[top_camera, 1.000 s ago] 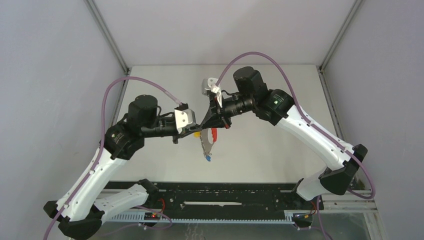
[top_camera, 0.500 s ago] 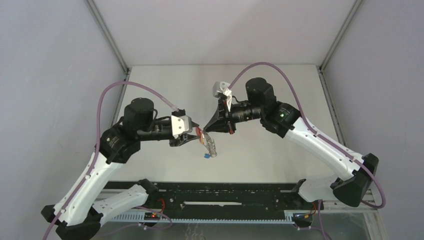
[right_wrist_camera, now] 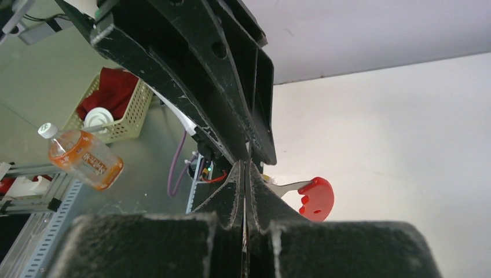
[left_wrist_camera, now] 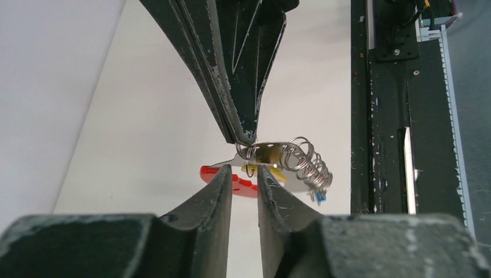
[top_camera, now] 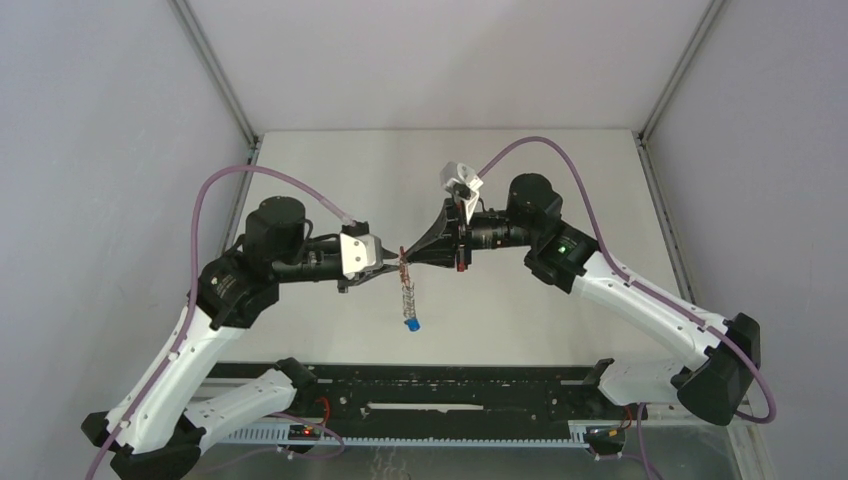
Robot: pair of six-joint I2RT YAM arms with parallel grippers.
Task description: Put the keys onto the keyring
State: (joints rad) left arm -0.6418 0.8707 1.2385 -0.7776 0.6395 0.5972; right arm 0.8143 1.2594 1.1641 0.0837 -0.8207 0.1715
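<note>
My two grippers meet tip to tip above the table's middle. My right gripper point(top_camera: 408, 256) is shut on a ring at the top of the keyring's grey metal ring cluster point(left_wrist_camera: 307, 165); it comes in from above in the left wrist view point(left_wrist_camera: 246, 139). The keyring's red tag point(right_wrist_camera: 315, 198) sticks out beside the right gripper point(right_wrist_camera: 244, 165) on a flat metal strip. My left gripper point(left_wrist_camera: 243, 169) has its jaws slightly open, with the yellow key point(left_wrist_camera: 277, 172) showing between the very tips. The ring chain point(top_camera: 408, 295) hangs down with the blue key point(top_camera: 411, 325) at its end.
A black rail point(top_camera: 450, 385) runs along the table's near edge and shows in the left wrist view point(left_wrist_camera: 394, 116). Grey walls close the back and sides. Off the table, a bottle point(right_wrist_camera: 81, 156) and a basket point(right_wrist_camera: 118, 110) show in the right wrist view.
The right gripper has turned a little, and the two grippers still meet near the middle. The ring cluster has stretched into a straight hanging chain, blue key lowest. The right gripper kept its hold; the left has opened slightly.
</note>
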